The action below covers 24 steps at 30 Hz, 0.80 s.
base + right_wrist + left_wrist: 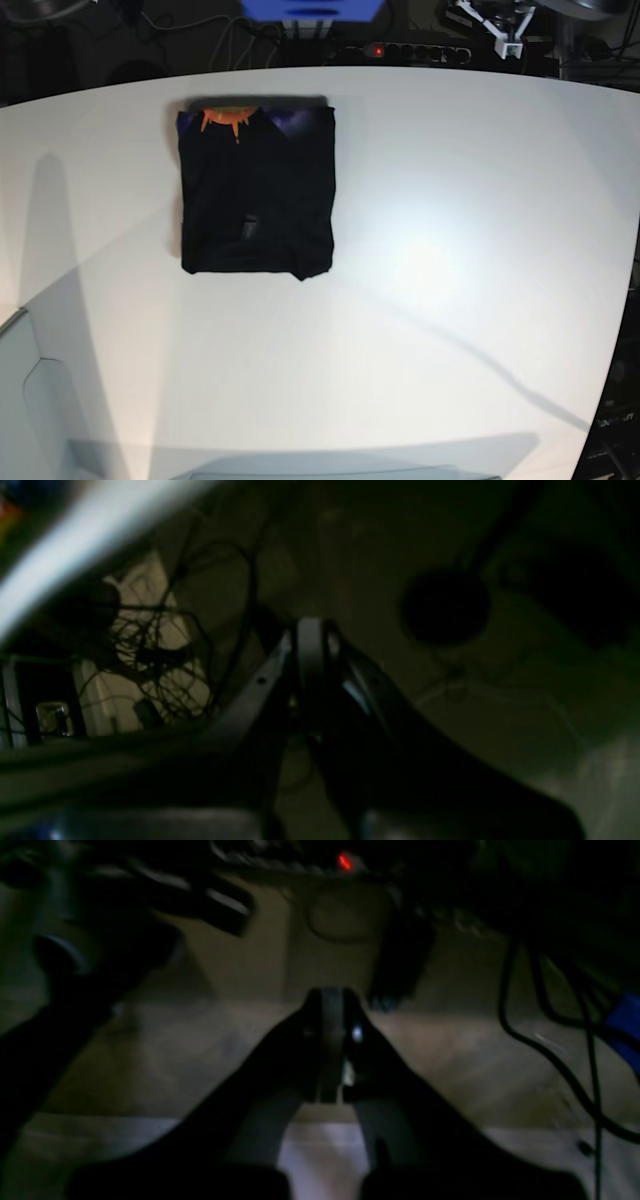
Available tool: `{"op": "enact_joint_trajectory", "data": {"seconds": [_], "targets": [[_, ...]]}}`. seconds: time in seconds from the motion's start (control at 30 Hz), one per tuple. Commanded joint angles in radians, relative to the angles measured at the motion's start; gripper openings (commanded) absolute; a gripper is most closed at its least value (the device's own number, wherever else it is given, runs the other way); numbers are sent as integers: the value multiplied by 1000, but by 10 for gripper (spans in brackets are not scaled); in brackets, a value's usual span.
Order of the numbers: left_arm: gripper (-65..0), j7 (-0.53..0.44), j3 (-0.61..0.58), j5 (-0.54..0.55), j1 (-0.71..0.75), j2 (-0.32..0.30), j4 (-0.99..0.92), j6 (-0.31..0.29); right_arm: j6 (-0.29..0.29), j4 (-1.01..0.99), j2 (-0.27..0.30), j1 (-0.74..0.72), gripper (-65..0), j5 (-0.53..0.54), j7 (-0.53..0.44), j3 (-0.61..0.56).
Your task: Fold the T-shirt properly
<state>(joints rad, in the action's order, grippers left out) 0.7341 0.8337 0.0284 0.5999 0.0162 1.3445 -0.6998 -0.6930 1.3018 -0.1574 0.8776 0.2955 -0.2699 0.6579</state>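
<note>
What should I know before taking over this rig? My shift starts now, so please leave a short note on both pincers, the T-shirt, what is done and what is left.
Left pincer: shut, holding nothing, off the table and pointing at the floor.
Right pincer: shut, also holding nothing, likewise off the table.
T-shirt: lies folded into a compact, roughly square bundle on the white table, toward its far side and on the base view's left; a strip of orange and purple print shows along its far edge.
Done: the fold looks complete, edges fairly even.
Left: likely nothing beyond a check; the near edge bulges slightly at one corner.
</note>
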Motion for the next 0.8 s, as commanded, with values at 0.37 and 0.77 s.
{"op": "enact_joint_trajectory", "data": {"seconds": [0.37, 0.77], "targets": [[-650, -370, -29, -310, -211, -52, -623, 7, -5, -314, 0, -94, -650, -345, -98, -115], [-650, -918, -184, -488, -407, -86, -1305, 521, 569, -905, 68, -347, -650, -922, -253, -148]]}}
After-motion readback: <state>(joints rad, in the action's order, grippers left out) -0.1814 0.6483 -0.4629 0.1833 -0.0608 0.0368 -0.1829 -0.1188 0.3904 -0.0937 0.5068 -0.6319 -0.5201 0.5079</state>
